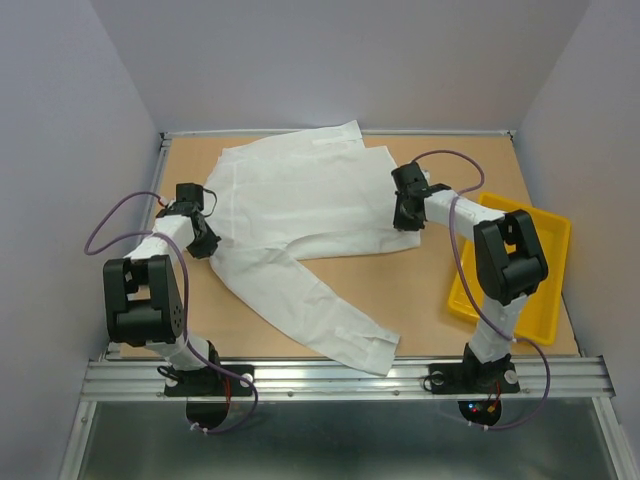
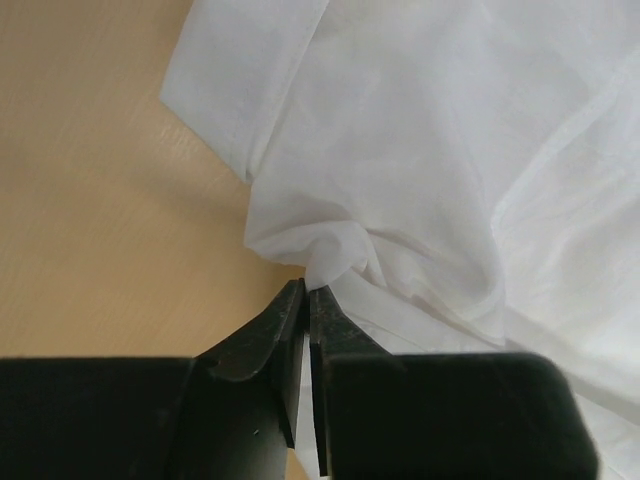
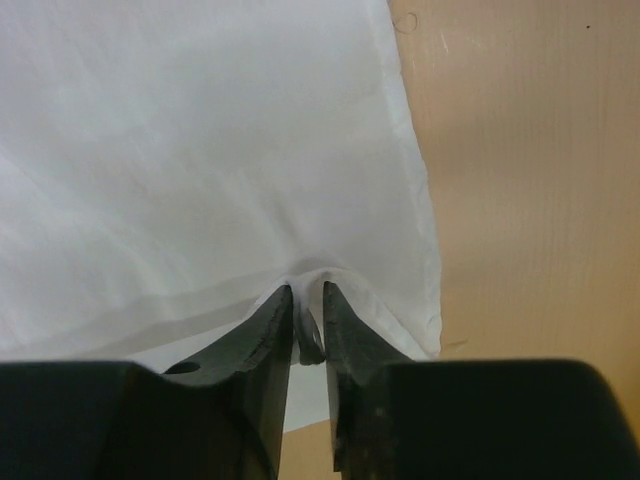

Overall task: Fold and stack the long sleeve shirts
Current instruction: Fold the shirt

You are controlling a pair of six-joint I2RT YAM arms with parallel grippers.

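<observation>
Across centre of frame, on table (image 1: 430, 290), shirt (image 1: 300, 200) lay spread, one sleeve (image 1: 320, 310) trailing toward lower edge. Jaws of left gripper (image 2: 307, 292) pinched cloth bunch; right gripper (image 3: 308, 297) jaws slightly parted round hem fold, grip unclear. Body fold seemingly in hand; next: clean release, tuck sleeve.

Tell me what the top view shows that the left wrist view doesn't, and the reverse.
Only the top view: the whole shirt spread out, one sleeve trailing toward the near edge, the yellow tray at the right, and the right arm. Only the left wrist view: the left gripper up close, fingers almost together, a small pucker of cloth at their tips. Both: white shirt fabric lying on the wooden table.
</observation>
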